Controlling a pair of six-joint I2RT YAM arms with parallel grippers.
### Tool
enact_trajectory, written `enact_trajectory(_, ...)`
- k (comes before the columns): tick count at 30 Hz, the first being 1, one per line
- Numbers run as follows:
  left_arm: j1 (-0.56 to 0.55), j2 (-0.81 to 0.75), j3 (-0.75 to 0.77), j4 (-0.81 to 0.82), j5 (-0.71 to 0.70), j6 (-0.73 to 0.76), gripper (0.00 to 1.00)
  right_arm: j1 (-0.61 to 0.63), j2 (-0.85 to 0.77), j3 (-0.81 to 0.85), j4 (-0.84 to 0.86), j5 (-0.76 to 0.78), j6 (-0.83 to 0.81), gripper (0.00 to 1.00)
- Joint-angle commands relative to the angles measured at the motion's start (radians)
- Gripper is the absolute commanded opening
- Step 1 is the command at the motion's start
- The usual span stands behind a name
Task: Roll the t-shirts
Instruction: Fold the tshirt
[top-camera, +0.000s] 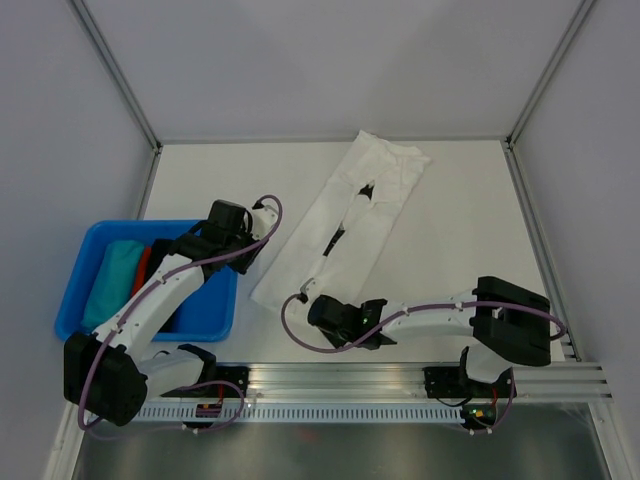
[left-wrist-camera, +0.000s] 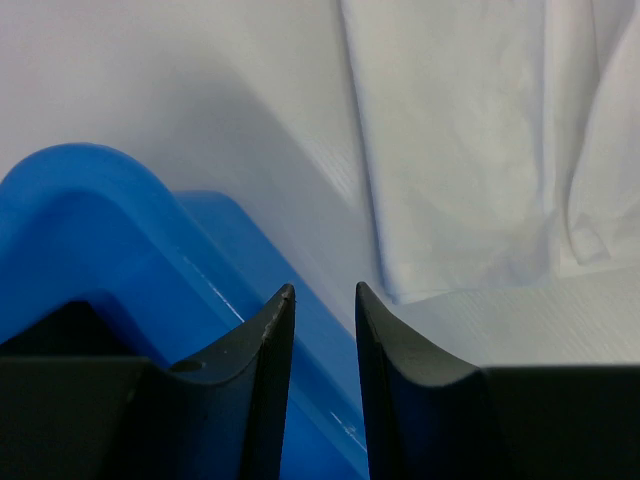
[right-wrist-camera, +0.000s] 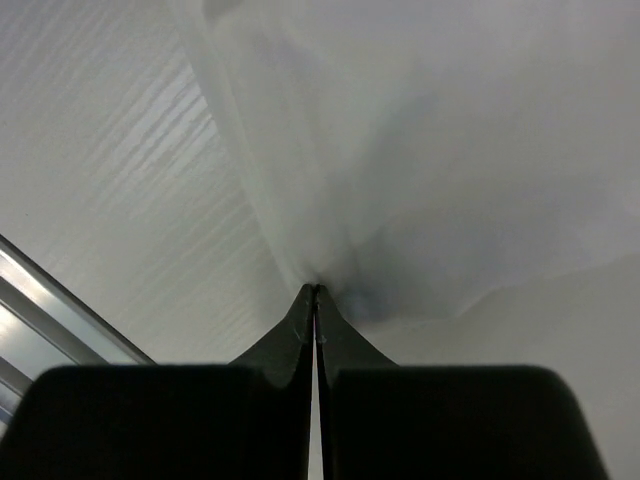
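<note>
One white t-shirt (top-camera: 360, 215) lies right of the one blue bin (top-camera: 130, 224). Inside the bin three things can be counted: one teal cloth (top-camera: 112, 280), one red item (top-camera: 143, 268) and one black item. There are two robot arms: the left arm (top-camera: 160, 288) over the bin, the right arm (top-camera: 430, 311) well right of it.

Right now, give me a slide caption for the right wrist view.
Right gripper pinched shut on the edge of the white t-shirt, cloth puckering at its tips.

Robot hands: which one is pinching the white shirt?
The right gripper: it is shut on the near edge of the white t-shirt. The left gripper is open by the blue bin, holding nothing.
</note>
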Motion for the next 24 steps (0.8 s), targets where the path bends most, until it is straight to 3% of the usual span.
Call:
enact_trajectory(1, 0.007, -0.019, 0.034, -0.023, 0.065, -0.012, 0.37, -0.034, -0.084, -0.064, -0.087, -0.025, 0.113, 0.00)
enact_trajectory(5, 0.005, -0.036, 0.036, -0.034, 0.126, 0.002, 0.36, -0.064, -0.181, -0.169, -0.140, -0.061, 0.230, 0.00)
enact_trajectory(12, -0.005, -0.068, 0.066, -0.070, 0.378, 0.014, 0.37, -0.103, -0.357, -0.303, -0.248, -0.177, 0.480, 0.00)
enact_trajectory(20, -0.125, -0.047, 0.068, -0.086, 0.451, 0.049, 0.37, -0.135, -0.753, -0.426, -0.415, -0.097, 0.673, 0.00)
enact_trajectory(22, -0.165, -0.037, 0.068, -0.086, 0.462, 0.052, 0.37, -0.136, -0.806, -0.427, -0.412, -0.088, 0.672, 0.13)
enact_trajectory(23, -0.209, -0.028, 0.063, -0.086, 0.465, 0.055, 0.37, -0.138, -0.814, -0.423, -0.406, -0.086, 0.672, 0.35)
enact_trajectory(24, -0.232, -0.024, 0.060, -0.086, 0.465, 0.058, 0.37, -0.136, -0.814, -0.420, -0.403, -0.089, 0.654, 0.41)
